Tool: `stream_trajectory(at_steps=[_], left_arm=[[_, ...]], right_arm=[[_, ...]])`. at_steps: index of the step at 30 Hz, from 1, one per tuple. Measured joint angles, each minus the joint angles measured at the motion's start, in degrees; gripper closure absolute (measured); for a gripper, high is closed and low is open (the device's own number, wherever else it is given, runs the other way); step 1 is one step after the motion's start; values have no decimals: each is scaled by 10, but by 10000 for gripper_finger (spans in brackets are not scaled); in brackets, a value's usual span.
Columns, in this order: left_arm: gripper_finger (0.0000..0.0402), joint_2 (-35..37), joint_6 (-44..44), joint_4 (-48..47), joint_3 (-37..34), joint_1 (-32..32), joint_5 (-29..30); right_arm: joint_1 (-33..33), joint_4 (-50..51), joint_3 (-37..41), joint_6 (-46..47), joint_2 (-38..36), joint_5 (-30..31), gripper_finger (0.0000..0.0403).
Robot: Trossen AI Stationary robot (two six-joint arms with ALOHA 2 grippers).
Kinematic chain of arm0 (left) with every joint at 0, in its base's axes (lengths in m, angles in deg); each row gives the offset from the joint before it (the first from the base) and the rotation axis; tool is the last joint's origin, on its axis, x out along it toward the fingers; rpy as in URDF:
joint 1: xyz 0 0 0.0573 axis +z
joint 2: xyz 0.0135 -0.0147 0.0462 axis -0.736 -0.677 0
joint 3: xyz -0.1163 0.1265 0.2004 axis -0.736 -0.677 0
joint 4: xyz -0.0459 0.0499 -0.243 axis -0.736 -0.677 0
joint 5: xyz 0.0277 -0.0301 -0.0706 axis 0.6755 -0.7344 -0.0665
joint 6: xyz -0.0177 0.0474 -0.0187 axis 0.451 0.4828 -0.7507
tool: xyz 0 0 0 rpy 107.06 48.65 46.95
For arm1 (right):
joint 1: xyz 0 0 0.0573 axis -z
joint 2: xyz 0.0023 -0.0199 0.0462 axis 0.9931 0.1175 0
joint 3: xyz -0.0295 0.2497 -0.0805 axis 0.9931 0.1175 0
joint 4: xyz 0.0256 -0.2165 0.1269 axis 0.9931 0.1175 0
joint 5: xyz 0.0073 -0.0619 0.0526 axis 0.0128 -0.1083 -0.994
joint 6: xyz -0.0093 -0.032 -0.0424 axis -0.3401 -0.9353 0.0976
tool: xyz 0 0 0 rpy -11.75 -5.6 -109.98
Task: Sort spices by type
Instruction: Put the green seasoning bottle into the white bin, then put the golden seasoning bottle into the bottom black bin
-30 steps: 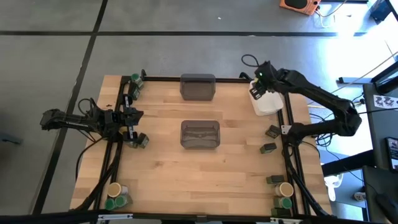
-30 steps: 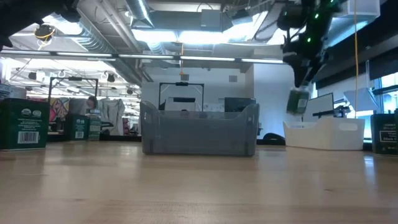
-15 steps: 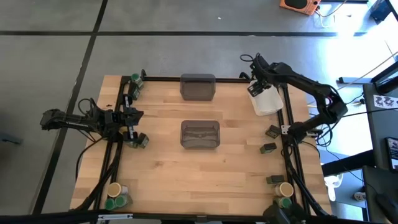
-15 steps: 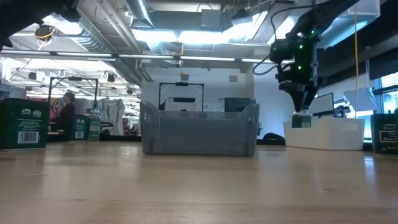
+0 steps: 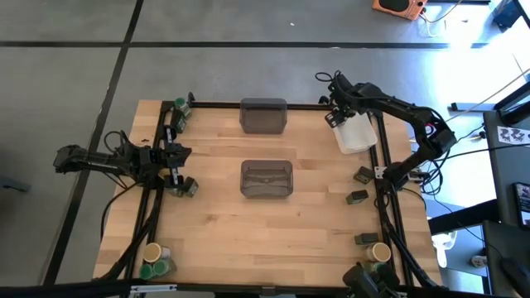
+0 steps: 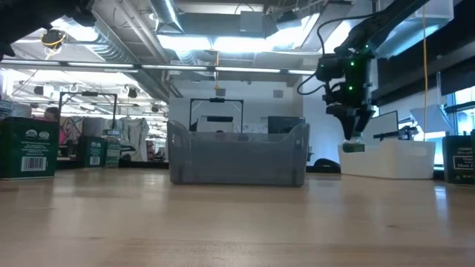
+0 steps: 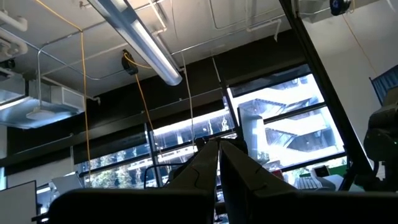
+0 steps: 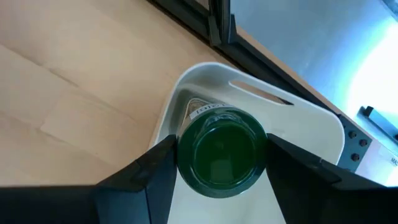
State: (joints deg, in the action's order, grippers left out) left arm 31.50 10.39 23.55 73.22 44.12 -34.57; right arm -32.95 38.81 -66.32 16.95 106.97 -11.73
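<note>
My right gripper is over the far-left corner of the white tray, shut on a round green-lidded jar. The low view shows the jar level with the tray's rim. My left gripper waits shut at the table's left edge, pointing up at the ceiling. Other spices stand along the table's sides: a green-lidded jar, a dark tin beside the left gripper, dark tins on the right, and jars at the near corners. My right gripper pinches the green-lidded jar between its two fingers, one on each side of the lid's rim. The fingers come from above, pointing down. The jar hangs upright over the tray's corner; I cannot tell whether its base touches the tray.
Two grey bins stand on the table, one in the middle and one at the far edge. A black frame runs along the table's sides. Green boxes show at the left in the low view. Bare wood lies between the bins and the near edge.
My right gripper has come down with the jar and shifted a little toward the table's left, from well above the white tray to the level of its rim. It has stayed shut on the jar. The left arm has kept still.
</note>
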Motion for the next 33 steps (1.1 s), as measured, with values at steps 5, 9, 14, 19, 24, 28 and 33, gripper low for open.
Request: stream_trajectory(at_steps=[5, 9, 14, 19, 24, 28, 33], left_arm=[[389, 0, 0, 0, 0, 0, 0], [389, 0, 0, 0, 0, 0, 0], [389, 0, 10, -3, 0, 0, 0], [389, 0, 17, -6, 0, 0, 0], [389, 0, 9, -26, 0, 0, 0], [384, 0, 8, -51, 0, 2, 24], [334, -3, -24, -76, 0, 11, 44]], right_arm=[[-1, 1, 1, -1, 1, 27, 161], [0, 6, 2, -14, 2, 36, 130], [0, 68, -47, -14, -3, 39, 106], [-1, 98, -90, 7, -45, 11, 98], [-31, 97, -91, 8, -108, -35, 98], [-84, 84, -91, 6, -154, -34, 98], [-159, 25, -84, -2, -204, -34, 97]])
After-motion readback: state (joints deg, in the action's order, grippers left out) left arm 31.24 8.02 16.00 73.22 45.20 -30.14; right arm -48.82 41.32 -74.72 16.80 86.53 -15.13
